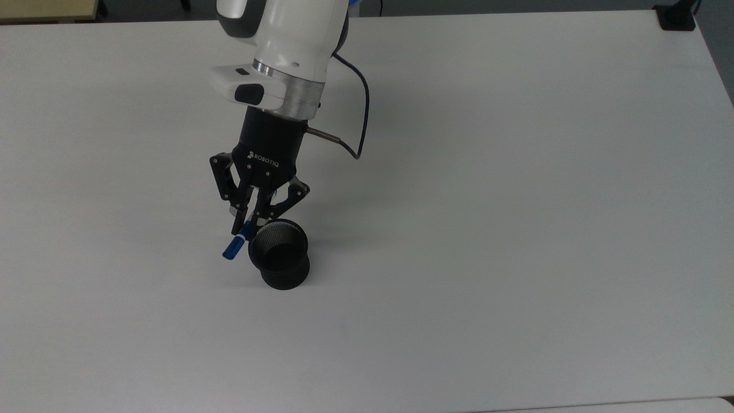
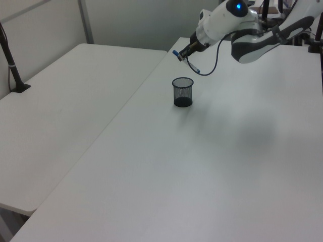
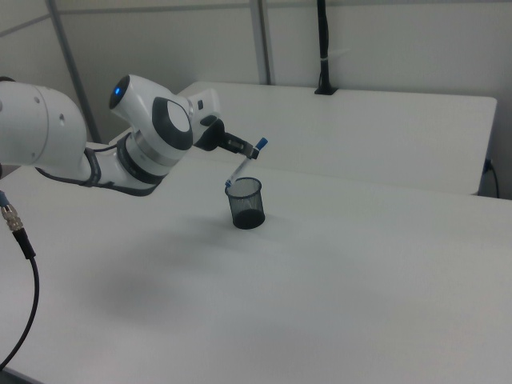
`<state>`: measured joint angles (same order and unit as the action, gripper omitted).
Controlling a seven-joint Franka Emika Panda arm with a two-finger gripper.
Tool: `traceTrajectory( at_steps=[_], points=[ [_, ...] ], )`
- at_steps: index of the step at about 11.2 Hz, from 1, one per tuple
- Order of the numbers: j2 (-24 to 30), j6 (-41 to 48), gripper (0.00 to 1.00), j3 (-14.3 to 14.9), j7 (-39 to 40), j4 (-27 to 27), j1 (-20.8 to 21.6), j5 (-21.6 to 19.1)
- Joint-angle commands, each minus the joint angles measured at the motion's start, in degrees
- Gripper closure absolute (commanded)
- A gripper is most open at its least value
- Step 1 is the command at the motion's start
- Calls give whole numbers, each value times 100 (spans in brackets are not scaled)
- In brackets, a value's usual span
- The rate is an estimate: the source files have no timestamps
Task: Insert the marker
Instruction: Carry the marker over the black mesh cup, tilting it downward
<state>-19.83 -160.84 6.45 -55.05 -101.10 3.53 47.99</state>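
Marker (image 1: 235, 245), barrel mostly in view, clamped in the fingers (image 1: 248, 221), seemingly above the mesh cup (image 1: 279, 252).

A black claw (image 1: 250, 221) on a white arm (image 1: 287, 34) with dark grey panels and a silver collar grips the marker (image 1: 235, 245), whose blue cap juts beside the black mesh cup (image 1: 279, 252). The marker's barrel is white with a small blue tip in the right view. White lettering marks the claw's black body, and a dark cable (image 1: 358, 115) loops from it. The counter (image 1: 516, 229) under the cup is plain pale grey-white. A blue light (image 2: 237, 6) glows on the arm in the left view.
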Motion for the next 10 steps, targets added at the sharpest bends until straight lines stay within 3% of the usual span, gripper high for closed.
traceTrajectory(
  at_steps=[1,10],
  points=[
    [-292,-272,91,14,-629,64,-37,578],
    [-1066,-272,91,6,-814,1110,16,615]
  ],
)
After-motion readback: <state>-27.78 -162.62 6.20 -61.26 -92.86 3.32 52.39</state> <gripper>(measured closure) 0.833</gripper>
